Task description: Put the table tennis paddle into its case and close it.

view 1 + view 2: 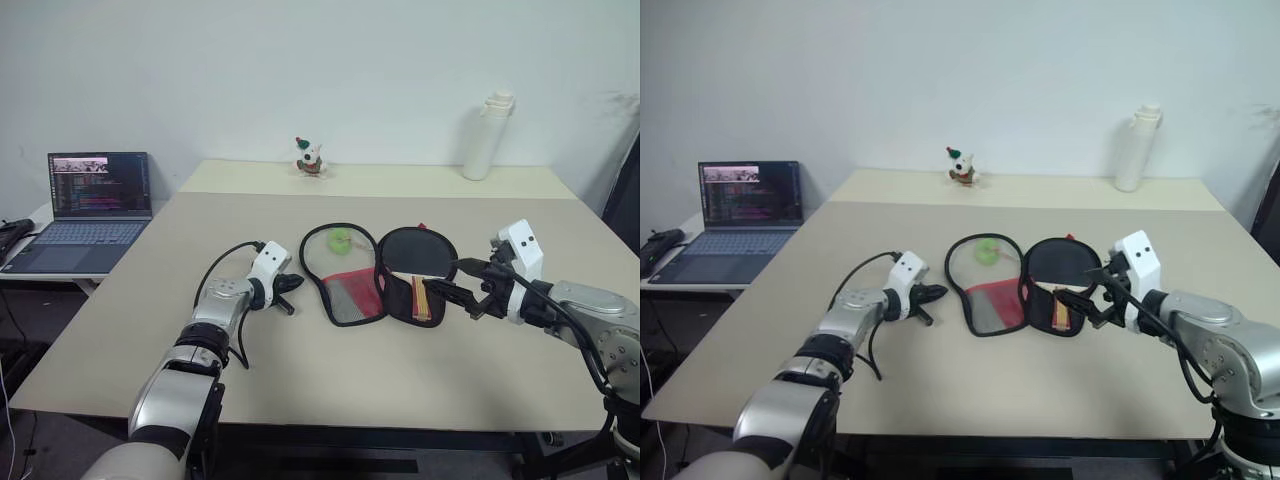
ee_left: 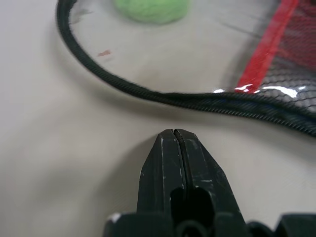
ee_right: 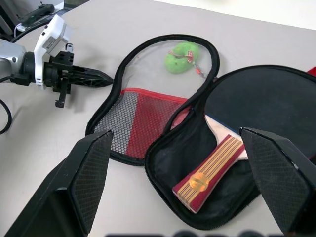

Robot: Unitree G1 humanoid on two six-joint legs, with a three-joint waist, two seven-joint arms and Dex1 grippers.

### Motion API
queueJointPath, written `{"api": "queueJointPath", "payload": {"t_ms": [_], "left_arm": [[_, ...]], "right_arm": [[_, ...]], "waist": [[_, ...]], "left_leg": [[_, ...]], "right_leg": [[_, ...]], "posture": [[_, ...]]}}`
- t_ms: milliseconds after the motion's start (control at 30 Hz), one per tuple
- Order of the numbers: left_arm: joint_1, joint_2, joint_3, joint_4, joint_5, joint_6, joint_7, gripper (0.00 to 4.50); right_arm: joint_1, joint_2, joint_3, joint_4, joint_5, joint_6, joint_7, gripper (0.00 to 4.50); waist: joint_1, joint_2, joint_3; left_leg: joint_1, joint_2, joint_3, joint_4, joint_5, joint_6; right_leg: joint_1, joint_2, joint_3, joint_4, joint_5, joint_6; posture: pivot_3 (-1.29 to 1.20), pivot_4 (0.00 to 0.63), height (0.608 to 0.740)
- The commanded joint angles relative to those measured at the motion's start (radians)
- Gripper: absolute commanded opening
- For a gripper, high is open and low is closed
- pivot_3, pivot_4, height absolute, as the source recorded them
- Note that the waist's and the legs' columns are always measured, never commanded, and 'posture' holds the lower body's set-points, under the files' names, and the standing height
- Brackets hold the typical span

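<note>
The case (image 1: 345, 275) lies unzipped and spread flat in the middle of the table, and the case (image 3: 133, 121) shows its red mesh pocket. On its left flap rests the green pompom (image 3: 181, 51). The table tennis paddle (image 3: 266, 103) lies in the right half, black blade away from me, and its striped handle (image 3: 210, 170) points toward the near rim. My left gripper (image 1: 290, 285) is shut and empty. In the left wrist view my left gripper (image 2: 174, 136) sits just short of the flap's zip edge. My right gripper (image 1: 458, 282) stands open just right of the handle, holding nothing.
An open laptop (image 1: 95, 200) sits on a side table at the far left. A white bottle (image 1: 488, 135) and a small toy figure (image 1: 310, 157) stand on the table behind. Bare beige tabletop (image 1: 300, 370) stretches to the near edge.
</note>
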Motion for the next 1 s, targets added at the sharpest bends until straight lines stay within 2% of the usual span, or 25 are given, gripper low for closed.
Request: {"api": "queueJointPath", "payload": {"t_ms": [33,400,733,1000], "left_arm": [[-0.056,-0.046,-0.009,0.003,0.001,-0.016,-0.068,0.02],[-0.184,-0.131,-0.003,-0.024,-0.014,-0.019,-0.146,0.02],[-0.341,-0.313,-0.016,0.039,0.001,-0.057,-0.138,0.02],[-0.354,-0.301,-0.001,0.080,0.008,-0.089,-0.112,0.02]], "right_arm": [[0.005,-0.026,-0.033,-0.039,0.013,-0.030,0.007,4.50],[0.023,-0.067,-0.063,-0.033,0.017,-0.048,0.012,4.50],[0.050,-0.117,-0.117,-0.024,0.047,-0.021,0.035,4.50],[0.067,-0.098,-0.127,0.009,0.007,-0.036,-0.052,4.50]], "waist": [[0.002,0.000,0.000],[-0.006,-0.001,0.001],[-0.004,-0.001,0.001],[-0.012,-0.001,0.001]], "left_leg": [[-0.001,0.000,0.000,0.000,0.000,0.000],[-0.004,0.000,-0.002,0.000,-0.001,0.001],[-0.007,-0.001,-0.002,0.001,-0.001,0.002],[-0.005,0.001,-0.001,0.001,-0.001,0.002]], "right_leg": [[0.000,0.000,0.000,0.000,0.000,0.000],[0.000,0.001,-0.001,-0.007,0.003,0.001],[-0.001,0.001,-0.001,-0.010,0.005,0.001],[-0.001,0.003,0.000,-0.008,0.003,0.004]], "posture": [[0.00,0.150,0.740],[0.00,0.150,0.740],[0.00,0.150,0.740],[0.00,0.150,0.740]]}}
